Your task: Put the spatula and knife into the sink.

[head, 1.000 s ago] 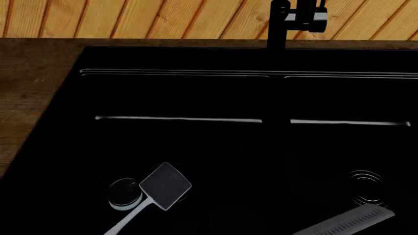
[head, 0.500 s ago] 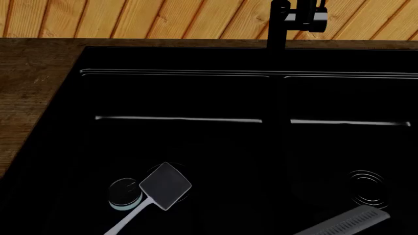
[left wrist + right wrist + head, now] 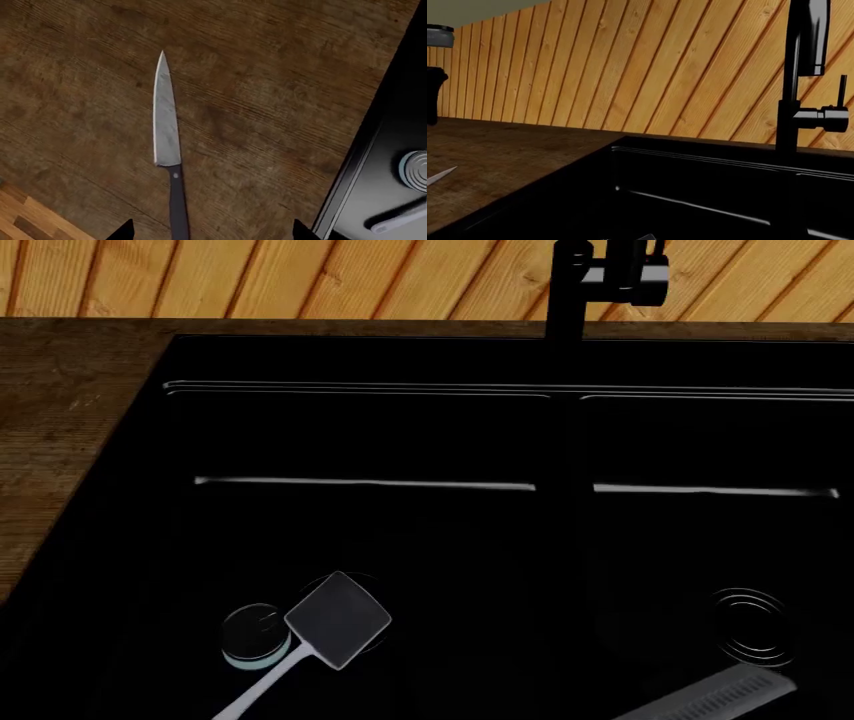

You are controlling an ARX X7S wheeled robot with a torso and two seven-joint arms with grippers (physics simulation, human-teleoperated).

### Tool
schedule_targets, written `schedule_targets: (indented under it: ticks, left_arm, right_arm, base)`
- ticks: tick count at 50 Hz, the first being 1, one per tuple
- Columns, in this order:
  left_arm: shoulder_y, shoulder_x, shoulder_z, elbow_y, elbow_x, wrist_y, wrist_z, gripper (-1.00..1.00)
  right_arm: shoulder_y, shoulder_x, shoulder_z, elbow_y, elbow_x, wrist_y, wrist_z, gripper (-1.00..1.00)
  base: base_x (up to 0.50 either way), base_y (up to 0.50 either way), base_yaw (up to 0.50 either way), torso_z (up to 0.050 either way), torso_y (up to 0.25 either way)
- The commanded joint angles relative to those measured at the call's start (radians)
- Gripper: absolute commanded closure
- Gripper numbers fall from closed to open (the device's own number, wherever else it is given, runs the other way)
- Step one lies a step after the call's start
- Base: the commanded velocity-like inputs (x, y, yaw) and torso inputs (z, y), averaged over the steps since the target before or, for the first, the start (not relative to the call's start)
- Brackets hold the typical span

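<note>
Knife (image 3: 167, 135) flat on wooden counter (image 3: 267, 90), just beside sink (image 3: 120, 540), outside its rim. Spatula (image 3: 327, 625) inside sink, blade touching round drain (image 3: 251, 635). Left gripper (image 3: 210, 232) spread above knife handle. Right gripper state: cannot tell.

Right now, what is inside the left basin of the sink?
In the left basin of the sink, the spatula lies with its blade over the round drain. Its handle end is in view of the left wrist camera. The knife lies outside, on the wooden counter.

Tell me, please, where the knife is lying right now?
The knife lies flat on the wooden counter beside the sink, under the left wrist camera.
</note>
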Motion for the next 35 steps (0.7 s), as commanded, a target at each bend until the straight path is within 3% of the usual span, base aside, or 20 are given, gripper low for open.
schedule_targets:
  ticks: [1, 19, 25, 27, 35]
  left_arm:
    - [0.026, -0.018, 0.179, -0.026, -0.115, 0.026, 0.047, -1.0]
    - [0.11, -0.081, 0.154, -0.026, -0.21, 0.061, -0.079, -1.0]
    - [0.154, -0.07, 0.148, -0.026, -0.144, 0.057, -0.017, -1.0]
    - [0.163, -0.082, 0.148, -0.026, -0.205, 0.066, -0.065, -1.0]
    - [0.195, -0.096, 0.124, -0.025, -0.212, 0.065, -0.072, -1.0]
  right_arm:
    - [0.007, -0.004, 0.001, -0.011, 0.004, 0.02, 0.011, -1.0]
    - [0.009, 0.005, 0.001, -0.025, 0.016, 0.028, 0.032, -1.0]
    - [0.014, 0.007, 0.0, -0.03, 0.022, 0.031, 0.037, -1.0]
    - [0.01, 0.011, 0.003, -0.033, 0.023, 0.029, 0.038, -1.0]
    - [0.005, 0.016, 0.008, -0.034, 0.025, 0.022, 0.039, -1.0]
  base:
    - [0.0, 0.0, 0.0, 0.0, 0.0]
    - [0.0, 0.0, 0.0, 0.0, 0.0]
    - [0.0, 0.0, 0.0, 0.0, 0.0]
    - [0.0, 0.0, 0.0, 0.0, 0.0]
    - [0.0, 0.0, 0.0, 0.0, 0.0]
